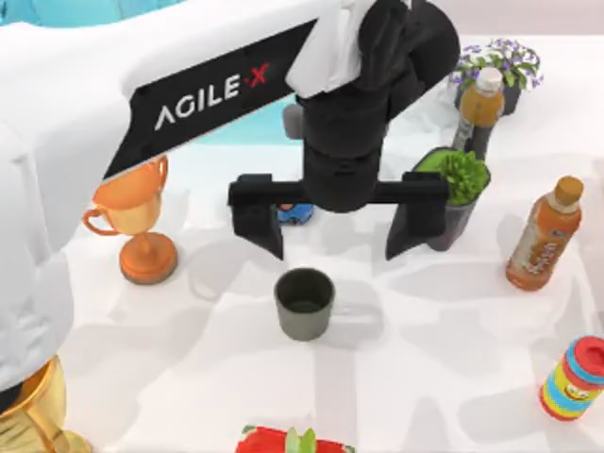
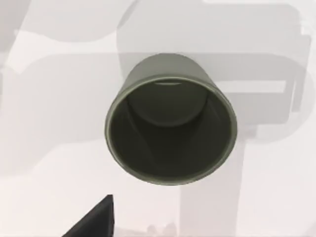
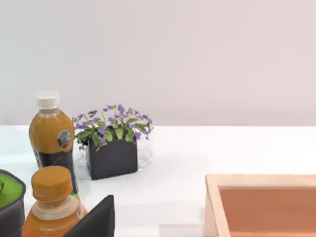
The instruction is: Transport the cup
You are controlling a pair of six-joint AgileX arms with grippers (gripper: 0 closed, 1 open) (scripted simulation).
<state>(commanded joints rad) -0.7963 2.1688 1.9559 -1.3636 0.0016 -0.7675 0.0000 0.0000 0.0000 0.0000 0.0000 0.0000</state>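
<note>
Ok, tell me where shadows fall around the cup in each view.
Top view: soft grey arm shadows cross the white table around the cup, below the open left claw. Left wrist view: a broad claw shadow lies behind the cup.

The cup (image 1: 305, 304), a small dark grey-olive handleless tumbler, stands upright and empty near the table's middle.

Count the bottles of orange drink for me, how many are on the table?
2. One orange bottle stands near the table's right edge; the other bottle stands farther back, between the green plant and the purple flowers. The arm may hide others.
</note>
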